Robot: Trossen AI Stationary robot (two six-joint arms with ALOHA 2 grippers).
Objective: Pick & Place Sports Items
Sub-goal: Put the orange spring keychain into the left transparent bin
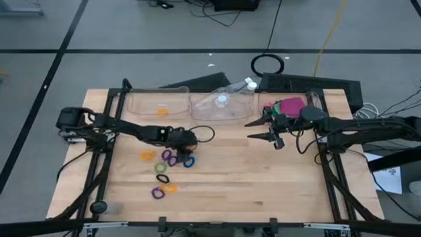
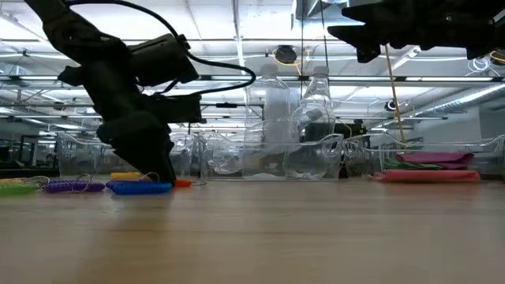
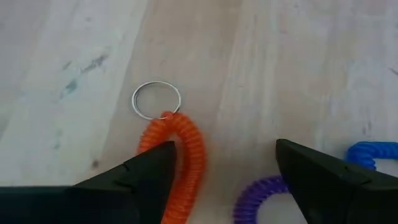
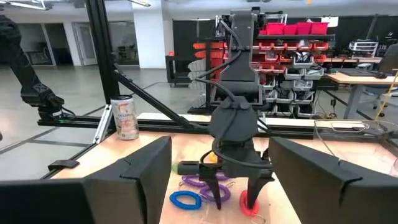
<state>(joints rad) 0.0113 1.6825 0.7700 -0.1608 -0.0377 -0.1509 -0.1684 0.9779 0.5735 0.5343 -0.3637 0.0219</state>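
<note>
light wood table (image 1: 263, 184), plank grain, black frame rails down both sides. along the far edge sits a row of clear plastic trays (image 1: 220, 105): the left one holds a small orange piece (image 1: 162, 111), the middle one holds clear plastic bottles (image 2: 316, 110), the right one holds the flat soft pieces, pink/magenta on top (image 1: 289, 104), green just under it in the low view. a soda can (image 4: 126, 118) stands on the near left corner, well away from the work.

left arm reaches in from the left, cable looping off its wrist. left gripper (image 1: 185, 149) is down at the tabletop over the ring cluster, fingers apart, straddling bare wood. an orange coiled ring (image 3: 185, 152) with a thin metal key ring (image 3: 156, 99) on its end lies against the inside of one finger; cannot tell if it touches. a purple coil (image 3: 261, 198) and a blue coil (image 3: 371, 154) lie by the other finger. nothing clamped.

right gripper (image 1: 264, 129) hangs above the table just in front of the right tray, fingers apart, empty.

remaining rings, ribbed spiral elastic, are scattered near the left gripper: orange (image 1: 147, 155), purple (image 1: 170, 158), blue (image 1: 189, 161), green (image 1: 161, 168), black, orange (image 1: 170, 187), purple (image 1: 156, 193). the gripper body hides part of the cluster from above.
</note>
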